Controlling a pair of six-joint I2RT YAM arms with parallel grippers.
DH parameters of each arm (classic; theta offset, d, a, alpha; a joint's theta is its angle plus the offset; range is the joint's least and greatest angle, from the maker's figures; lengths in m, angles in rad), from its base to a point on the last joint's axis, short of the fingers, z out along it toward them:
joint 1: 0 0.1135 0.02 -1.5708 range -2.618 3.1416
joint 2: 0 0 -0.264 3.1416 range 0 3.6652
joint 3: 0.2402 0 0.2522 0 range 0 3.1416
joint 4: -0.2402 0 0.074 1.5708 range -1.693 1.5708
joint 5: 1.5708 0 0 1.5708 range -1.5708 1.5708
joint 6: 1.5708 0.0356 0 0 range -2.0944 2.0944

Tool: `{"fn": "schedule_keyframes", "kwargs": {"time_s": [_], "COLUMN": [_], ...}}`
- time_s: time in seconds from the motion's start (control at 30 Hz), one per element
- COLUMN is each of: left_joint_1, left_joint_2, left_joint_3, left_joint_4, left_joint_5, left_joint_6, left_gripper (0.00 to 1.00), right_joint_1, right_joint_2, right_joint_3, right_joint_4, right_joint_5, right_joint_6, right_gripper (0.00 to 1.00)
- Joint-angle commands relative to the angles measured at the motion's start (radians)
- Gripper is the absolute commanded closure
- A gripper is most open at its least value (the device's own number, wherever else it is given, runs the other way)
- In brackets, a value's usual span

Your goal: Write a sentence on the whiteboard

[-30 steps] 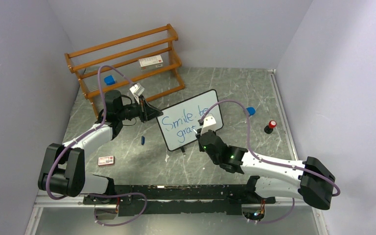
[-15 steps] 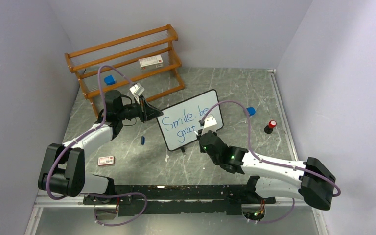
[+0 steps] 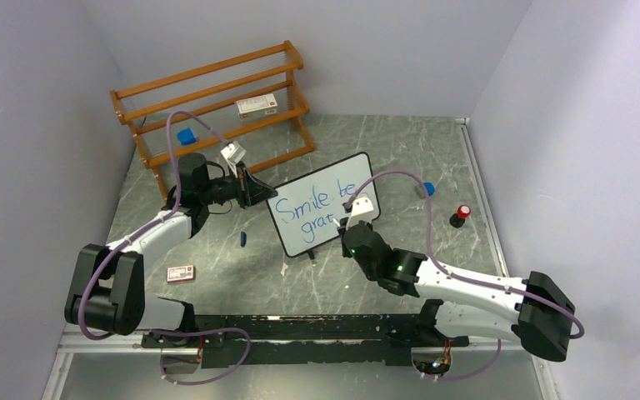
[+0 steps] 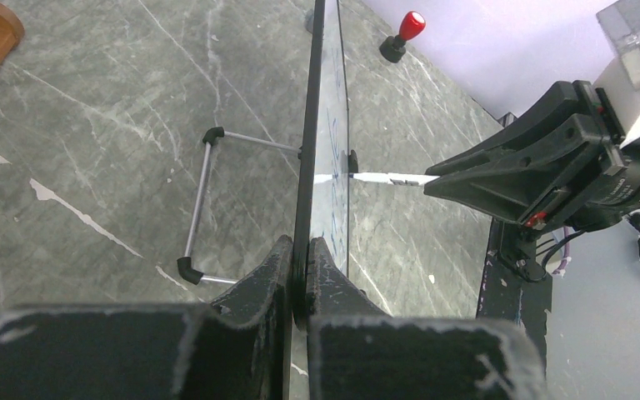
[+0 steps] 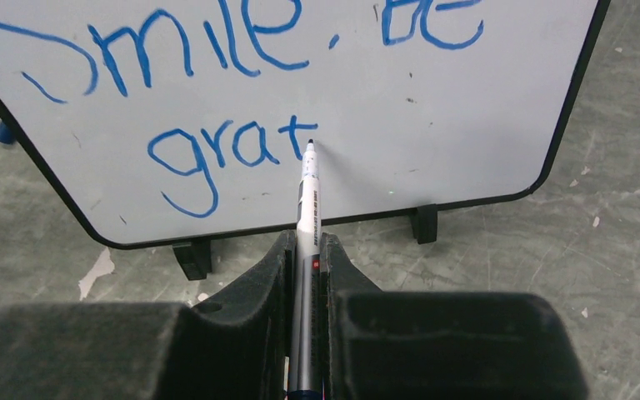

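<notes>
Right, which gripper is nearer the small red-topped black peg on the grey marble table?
Right. The right gripper holds a white marker at the black-framed whiteboard's half nearer the red-topped peg; the left gripper clamps the board's opposite edge, farther away.

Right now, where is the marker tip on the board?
In the right wrist view, the marker, held in the right gripper, has its tip at the whiteboard, at the right edge of the t ending "grat" on the lower line.
</notes>
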Motion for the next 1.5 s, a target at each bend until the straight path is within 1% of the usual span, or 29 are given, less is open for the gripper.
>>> {"fn": "schedule_keyframes", "kwargs": {"time_s": [0.0, 0.33, 0.77, 1.1, 1.47], "left_joint_1": [0.004, 0.004, 0.004, 0.004, 0.004], "left_joint_2": [0.02, 0.024, 0.028, 0.027, 0.028], "left_joint_3": [0.007, 0.005, 0.005, 0.007, 0.008], "left_joint_4": [-0.048, -0.041, -0.04, -0.044, -0.048], "left_joint_5": [-0.015, -0.013, -0.011, -0.014, -0.01], "left_joint_6": [0.068, 0.063, 0.06, 0.065, 0.067], "left_gripper": [0.95, 0.95, 0.95, 0.95, 0.95], "right_joint_1": [-0.01, -0.028, -0.045, -0.063, -0.074], "right_joint_2": [-0.027, -0.01, 0.015, -0.01, -0.005], "right_joint_3": [-0.007, -0.013, -0.011, -0.014, -0.003], "right_joint_4": [0.032, 0.036, 0.047, 0.024, 0.058], "right_joint_5": [0.019, 0.017, -0.024, 0.019, 0.018], "right_joint_6": [-0.016, -0.009, -0.016, -0.003, -0.022], "right_gripper": [1.0, 1.0, 1.0, 1.0, 1.0]}}
